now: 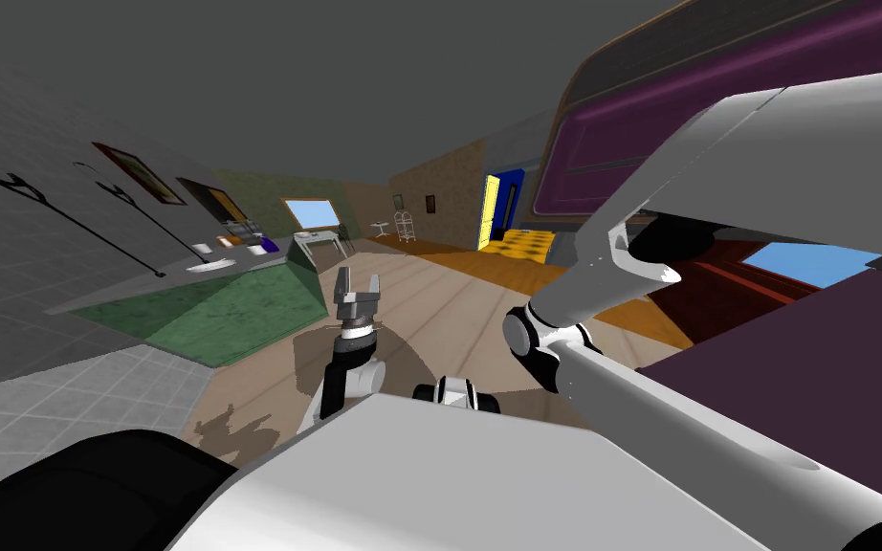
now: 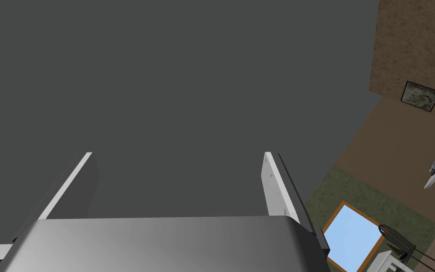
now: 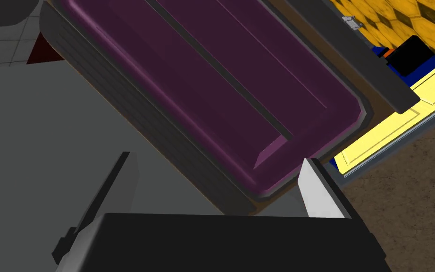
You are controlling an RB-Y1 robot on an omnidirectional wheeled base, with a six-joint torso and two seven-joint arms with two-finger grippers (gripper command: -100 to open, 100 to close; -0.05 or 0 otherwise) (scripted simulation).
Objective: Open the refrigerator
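Room with a purple refrigerator (image 1: 640,143) at upper right.
Approach step: right gripper (image 3: 215,158) hovered at its door, fingers spread, left gripper (image 1: 357,282) open but away from it; gripping the edge probably came next.

The floor (image 1: 449,287) is of pale wood planks; farther away it changes to yellow patterned tiles (image 1: 523,245) beside an open yellow door (image 1: 489,215). At the left, a green counter (image 1: 229,306) stands along a grey tiled wall (image 1: 18,287) with paintings (image 1: 138,174). A window (image 1: 313,212) shows blue sky above a white table (image 1: 319,241).
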